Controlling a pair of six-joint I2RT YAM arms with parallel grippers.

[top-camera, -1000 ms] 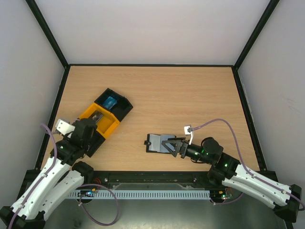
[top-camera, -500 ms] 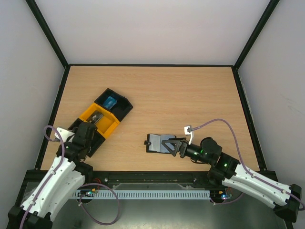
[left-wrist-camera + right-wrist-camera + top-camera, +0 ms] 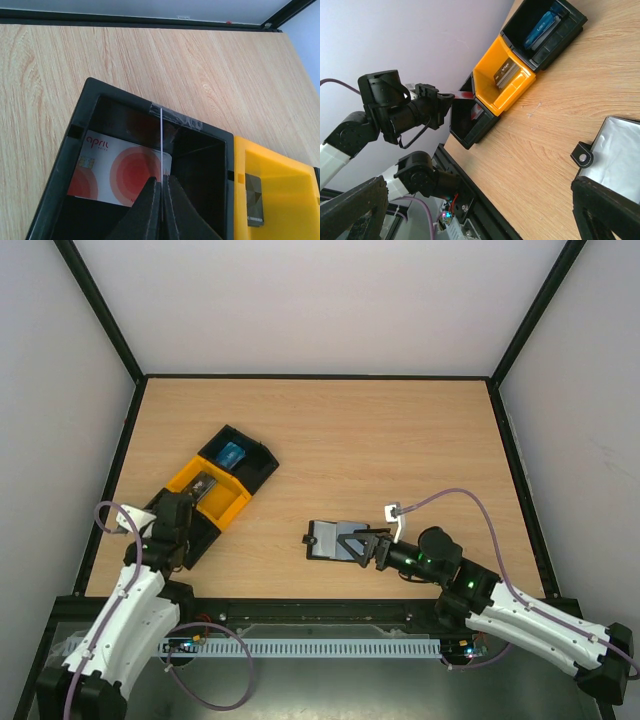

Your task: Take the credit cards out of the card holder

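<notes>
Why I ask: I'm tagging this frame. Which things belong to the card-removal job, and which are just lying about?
Job: holder; held card in the shut left end effector; april card; blue card; dark card; open right end effector; near black tray; orange tray; far black tray.
Lying about: table.

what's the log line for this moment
left end effector: shut on card, over black tray | tray: red card inside | right end effector: open at holder

A white card [image 3: 117,172] bearing red concentric circles lies in a black tray [image 3: 75,150], a dark card [image 3: 253,200] in the orange tray [image 3: 280,165], 1 edge-on card [image 3: 161,145] shows white, and the card holder [image 3: 330,539] is black and grey.
</notes>
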